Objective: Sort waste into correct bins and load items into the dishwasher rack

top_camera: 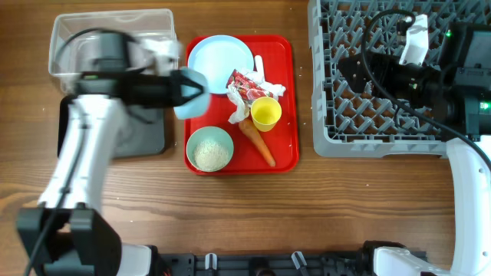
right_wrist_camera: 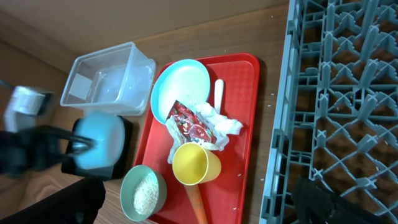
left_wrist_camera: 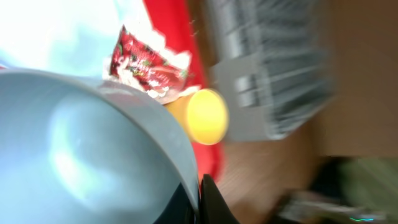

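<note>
From where I stand, the wooden table (top_camera: 345,207) carries everything. On its right side sits the grey dishwasher rack (top_camera: 337,115), with no dishes visible in it. The right arm hangs over it, and the right gripper (right_wrist_camera: 199,186) has its dark fingers spread wide with nothing between them.

In the middle lies the red serving tray (top_camera: 284,146). At the left, the clear tub (top_camera: 77,34) stands at the back and the black tray (top_camera: 146,134) sits just in front of it.

The left gripper (top_camera: 182,88) is clamped on the rim of a pale blue bowl (top_camera: 192,96). It holds the bowl tipped on its side in the air, between the black tray and the red tray's left edge.

The pale blue plate (top_camera: 215,57) rests at the back left of the red tray. A second bowl (top_camera: 192,138) stands at the tray's front left, holding white rice grains (top_camera: 210,153). The yellow cup (top_camera: 266,113) stands upright near the tray's centre. The orange carrot (top_camera: 259,142) lies just in front of the cup, slanting toward the front right.

The red-and-white wrapper (top_camera: 245,84) lies behind the cup and overlaps the plate's edge. The crumpled napkin (top_camera: 272,88) touches the wrapper's right side. The white spoon (top_camera: 258,65) lies just right of the plate, behind the napkin.
</note>
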Robot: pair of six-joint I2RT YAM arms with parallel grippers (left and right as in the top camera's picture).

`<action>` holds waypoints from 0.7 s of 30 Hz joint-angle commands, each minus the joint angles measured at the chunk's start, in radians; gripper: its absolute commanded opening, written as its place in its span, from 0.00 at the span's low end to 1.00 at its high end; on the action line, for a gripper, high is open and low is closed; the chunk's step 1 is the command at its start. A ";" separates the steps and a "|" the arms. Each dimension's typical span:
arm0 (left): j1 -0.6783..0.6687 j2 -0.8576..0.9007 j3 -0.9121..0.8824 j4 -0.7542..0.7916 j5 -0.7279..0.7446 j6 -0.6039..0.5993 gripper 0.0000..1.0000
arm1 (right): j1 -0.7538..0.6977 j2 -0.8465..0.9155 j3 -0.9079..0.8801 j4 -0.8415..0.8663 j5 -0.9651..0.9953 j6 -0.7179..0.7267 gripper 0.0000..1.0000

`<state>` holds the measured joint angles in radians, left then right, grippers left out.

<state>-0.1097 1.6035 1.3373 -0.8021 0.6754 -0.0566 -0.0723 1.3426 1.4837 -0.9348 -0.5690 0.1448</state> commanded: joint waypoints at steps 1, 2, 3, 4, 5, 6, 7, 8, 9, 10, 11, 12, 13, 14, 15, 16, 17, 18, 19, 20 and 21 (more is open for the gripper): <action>-0.232 0.053 0.003 0.059 -0.608 -0.064 0.04 | 0.004 0.009 0.013 0.004 0.031 -0.018 1.00; -0.283 0.077 0.003 0.079 -0.679 -0.064 0.04 | 0.004 0.009 0.013 0.006 0.031 -0.019 1.00; -0.330 0.108 0.003 0.093 -0.737 -0.064 0.04 | 0.004 0.009 0.013 0.007 0.031 -0.018 1.00; -0.364 0.140 0.003 0.095 -0.785 -0.064 0.04 | 0.004 0.009 0.013 0.006 0.031 -0.018 1.00; -0.379 0.161 0.003 0.095 -0.808 -0.064 0.04 | 0.004 0.009 0.013 0.005 0.031 -0.018 1.00; -0.386 0.178 0.003 0.096 -0.818 -0.064 0.04 | 0.004 0.009 0.013 0.002 0.031 -0.018 1.00; -0.393 0.203 0.003 0.097 -0.824 -0.064 0.04 | 0.004 0.009 0.013 0.001 0.031 -0.018 1.00; -0.393 0.227 0.003 0.096 -0.823 -0.065 0.04 | 0.004 0.009 0.013 -0.001 0.031 -0.018 1.00; -0.393 0.245 0.003 0.095 -0.824 -0.069 0.04 | 0.004 0.009 0.013 -0.001 0.031 -0.018 1.00; -0.392 0.258 0.003 0.093 -0.823 -0.070 0.04 | 0.004 0.009 0.013 -0.001 0.031 -0.018 1.00; -0.390 0.268 0.003 0.092 -0.826 -0.079 0.04 | 0.004 0.009 0.013 -0.002 0.031 -0.018 1.00; -0.389 0.276 0.003 0.092 -0.827 -0.084 0.06 | 0.004 0.009 0.013 -0.002 0.031 -0.018 1.00; -0.388 0.279 0.003 0.092 -0.827 -0.084 0.11 | 0.004 0.009 0.013 -0.002 0.031 -0.018 1.00; -0.388 0.281 0.003 0.093 -0.828 -0.083 0.30 | 0.004 0.009 0.013 -0.002 0.031 -0.018 1.00; -0.388 0.281 0.004 0.100 -0.831 -0.083 0.56 | 0.004 0.009 0.013 -0.002 0.031 -0.018 1.00; -0.388 0.280 0.004 0.105 -0.831 -0.083 0.64 | 0.004 0.009 0.013 -0.002 0.031 -0.017 1.00; -0.388 0.277 0.006 0.106 -0.831 -0.083 0.70 | 0.004 0.009 0.013 -0.002 0.031 -0.017 1.00; -0.388 0.273 0.011 0.103 -0.830 -0.083 0.75 | 0.004 0.009 0.013 -0.002 0.031 -0.014 1.00; -0.388 0.268 0.017 0.097 -0.830 -0.083 0.78 | 0.004 0.009 0.013 -0.002 0.031 -0.014 1.00; -0.388 0.256 0.033 0.078 -0.830 -0.084 0.80 | 0.004 0.009 0.013 -0.002 0.031 -0.014 1.00; -0.388 0.240 0.056 0.051 -0.830 -0.084 0.81 | 0.004 0.009 0.013 -0.002 0.031 -0.014 1.00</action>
<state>-0.5003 1.8812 1.3388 -0.7101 -0.1352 -0.1341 -0.0723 1.3426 1.4837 -0.9360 -0.5484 0.1375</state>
